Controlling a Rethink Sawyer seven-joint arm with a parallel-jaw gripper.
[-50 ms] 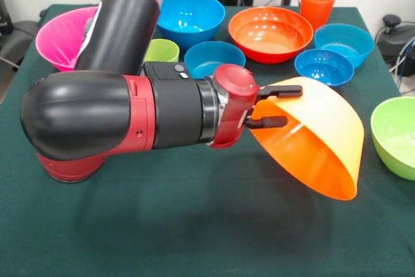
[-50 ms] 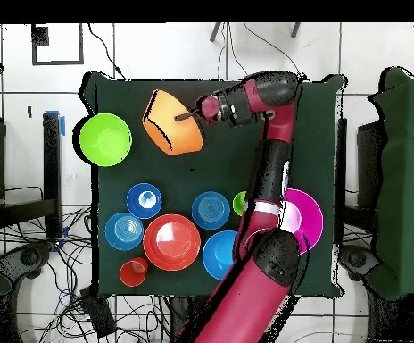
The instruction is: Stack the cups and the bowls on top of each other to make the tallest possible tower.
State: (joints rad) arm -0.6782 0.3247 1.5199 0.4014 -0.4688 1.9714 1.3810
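Front view: my end effector [image 1: 280, 106] pinches rim of big orange bowl [image 1: 318, 144], tilted above tabletop [image 1: 194, 238], near right. Step: placing base. Next: turn rim down, lower, release.

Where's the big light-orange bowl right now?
The light-orange bowl is tipped on its side at the front view's right, its rim pinched by the gripper, with the lime-green bowl to its right.
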